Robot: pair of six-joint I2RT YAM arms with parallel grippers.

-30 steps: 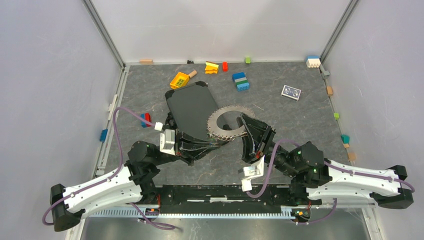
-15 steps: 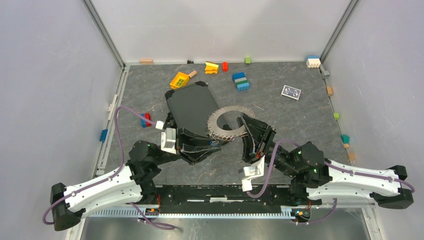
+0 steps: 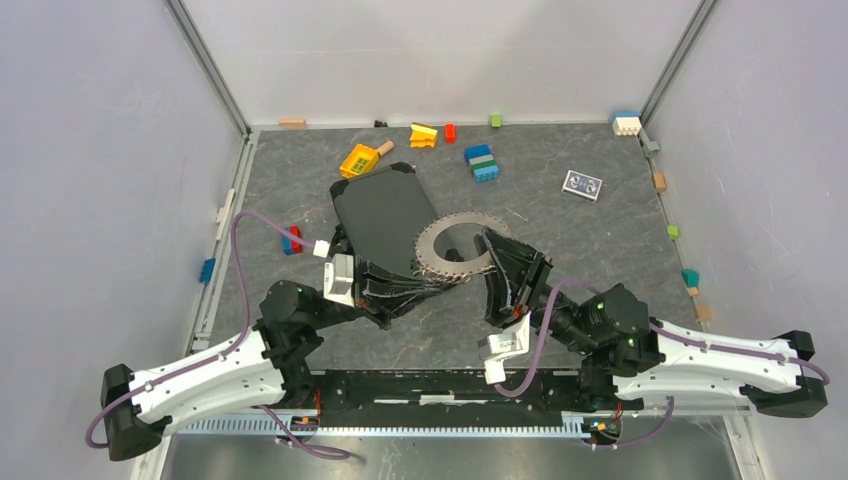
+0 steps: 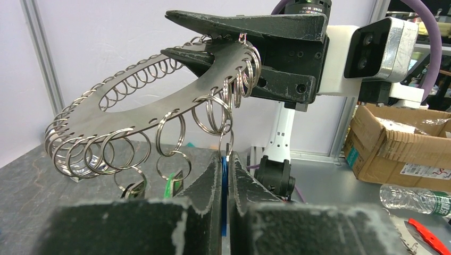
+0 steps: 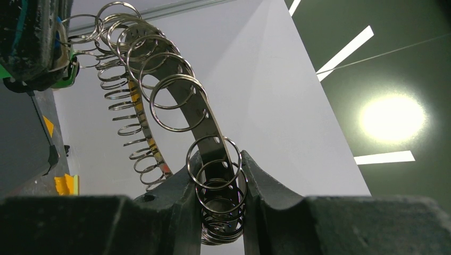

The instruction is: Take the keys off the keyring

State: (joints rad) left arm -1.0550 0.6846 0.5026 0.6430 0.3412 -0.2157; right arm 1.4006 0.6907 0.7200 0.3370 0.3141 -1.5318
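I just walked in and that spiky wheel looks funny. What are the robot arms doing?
The right gripper holds up a big flat metal ring, hung all round with small wire loops. The left gripper is pinched shut on a blue piece, maybe a key, dangling from one loop. It does not look pulled free yet.

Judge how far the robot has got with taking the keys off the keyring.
Done: nothing visible; no freed key shows on the table. In hand: the right gripper clamps the keyring off the table, and the left gripper is shut on a blue-headed key hanging below it. Left: the keyring is crowded with small rings, so nearly everything.
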